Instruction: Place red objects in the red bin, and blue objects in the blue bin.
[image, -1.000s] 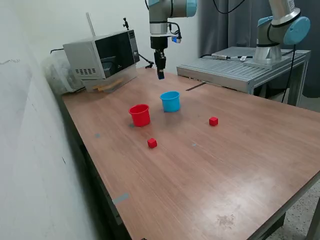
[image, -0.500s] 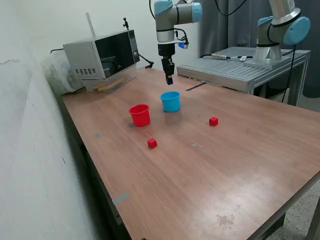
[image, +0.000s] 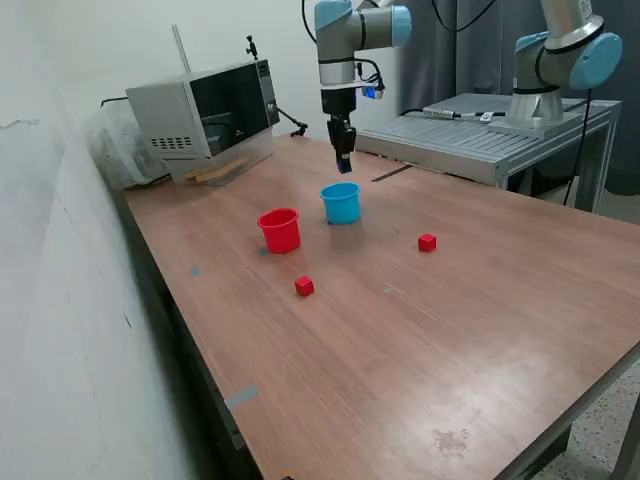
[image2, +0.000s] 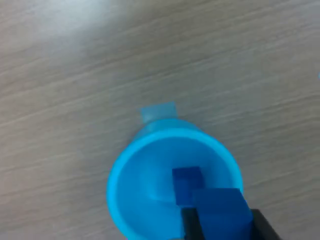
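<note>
Desk (image: 420, 340): carries both cups and two loose red cubes.

Arm: hangs over the blue bin (image: 341, 202), which stands just beside the red bin (image: 280, 229) on the exterior view's right.

Claw (image: 344, 166): clamped on a dark blue cube (image2: 222, 212), held above the cup mouth. The wrist view shows another dark blue cube (image2: 187, 181) already lying inside the blue bin.

Step in hand, as judged: delivery of the second blue cube. The next move calls for parting the claw fingers squarely over the rim.

Outstanding: one red cube (image: 304, 286) near the red bin, another red cube (image: 427, 242) well apart.

Change noted: a second ago the claw stood further toward the exterior view's left, short of the cup; it is now over it.
</note>
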